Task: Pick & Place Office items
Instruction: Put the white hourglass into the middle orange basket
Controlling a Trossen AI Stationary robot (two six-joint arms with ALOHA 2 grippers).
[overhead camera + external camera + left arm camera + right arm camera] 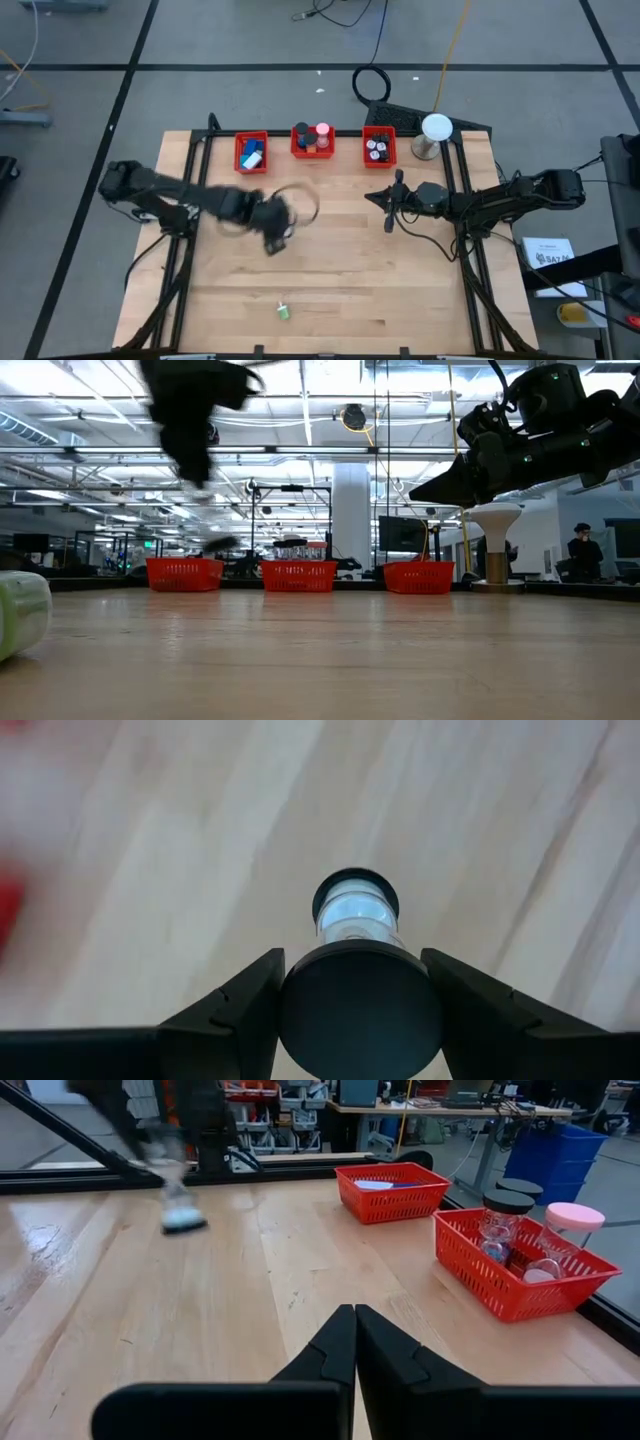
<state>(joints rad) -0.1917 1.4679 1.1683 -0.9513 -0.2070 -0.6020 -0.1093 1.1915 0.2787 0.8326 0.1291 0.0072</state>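
Note:
My left gripper [272, 226] hangs over the middle of the table, left of centre, shut on a small clear jar with a black lid [355, 910]. The right wrist view shows that jar [181, 1208] blurred below the left arm. A green and white item [283, 311] lies on the wood near the front edge, and shows large at the left of the low view [20, 615]. My right gripper [392, 203] waits shut and level at the right, with nothing in it [355, 1330]. My left gripper pinches the jar's black lid [360, 1015] between its two fingers [245, 1010], one on each side of the round lid. The fingers come steeply from above. The jar hangs below them, bottom end down, lifted clear of the table.
Three red bins stand along the far edge: the left [251, 153] with blue items, the middle [312, 142] with a black-lidded and a pink-lidded jar, the right [379, 147] with black-topped items. A white dome on a stand [436, 128] is at the far right.

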